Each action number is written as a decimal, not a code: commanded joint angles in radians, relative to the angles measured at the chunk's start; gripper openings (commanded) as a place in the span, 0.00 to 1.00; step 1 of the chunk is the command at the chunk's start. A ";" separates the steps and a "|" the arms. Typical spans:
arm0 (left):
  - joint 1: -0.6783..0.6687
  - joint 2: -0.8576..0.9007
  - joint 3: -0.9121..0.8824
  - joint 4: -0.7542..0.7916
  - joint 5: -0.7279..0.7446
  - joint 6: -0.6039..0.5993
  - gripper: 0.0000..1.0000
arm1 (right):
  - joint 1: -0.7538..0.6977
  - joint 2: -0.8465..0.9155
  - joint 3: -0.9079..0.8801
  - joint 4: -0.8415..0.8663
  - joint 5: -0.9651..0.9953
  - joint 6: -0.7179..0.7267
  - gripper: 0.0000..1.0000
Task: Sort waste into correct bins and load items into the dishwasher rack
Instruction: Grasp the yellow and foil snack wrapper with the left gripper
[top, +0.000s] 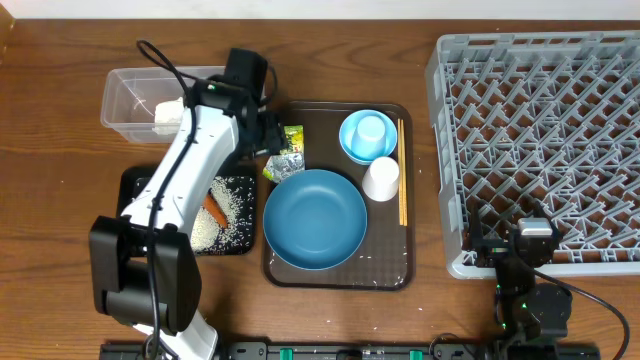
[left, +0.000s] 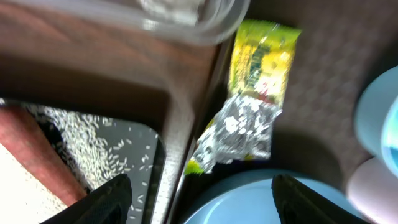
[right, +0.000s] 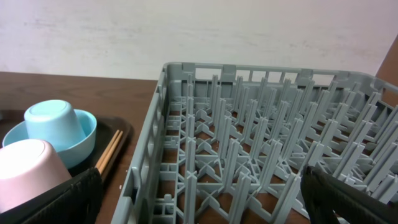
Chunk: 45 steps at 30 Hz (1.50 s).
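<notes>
My left gripper (top: 270, 132) (left: 208, 205) is open and empty, just left of the yellow-green wrapper (top: 293, 136) (left: 264, 53) and silver foil wrapper (top: 284, 166) (left: 239, 127) on the brown serving tray. The clear tub (top: 135, 98) holds the white napkin (top: 168, 115). The black tray (top: 135, 185) holds rice (top: 225, 200) (left: 93, 143) and the carrot (top: 213, 210). The dark blue plate (top: 315, 218), light blue bowl (top: 368, 135) (right: 87, 134), white cup (top: 381, 180) (right: 31, 168) and chopsticks (top: 402, 170) (right: 109, 152) lie on the serving tray. My right gripper (top: 530, 238) (right: 202, 205) is open at the front edge of the grey rack (top: 540, 120) (right: 249, 155).
The brown serving tray (top: 340, 275) lies between the black tray and the rack. A small light blue cup (right: 53, 121) sits upside down in the bowl. My left arm (top: 190, 170) stretches over the black tray. Bare wooden table (top: 60, 200) lies at the left.
</notes>
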 joint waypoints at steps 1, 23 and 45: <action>-0.017 -0.013 -0.051 0.016 -0.005 -0.007 0.74 | -0.011 -0.002 -0.003 -0.002 0.006 -0.008 0.99; -0.062 0.087 -0.134 0.175 -0.044 0.001 0.70 | -0.011 -0.002 -0.003 -0.002 0.006 -0.008 0.99; -0.062 0.121 -0.132 0.188 -0.047 0.037 0.06 | -0.011 -0.002 -0.003 -0.002 0.006 -0.008 0.99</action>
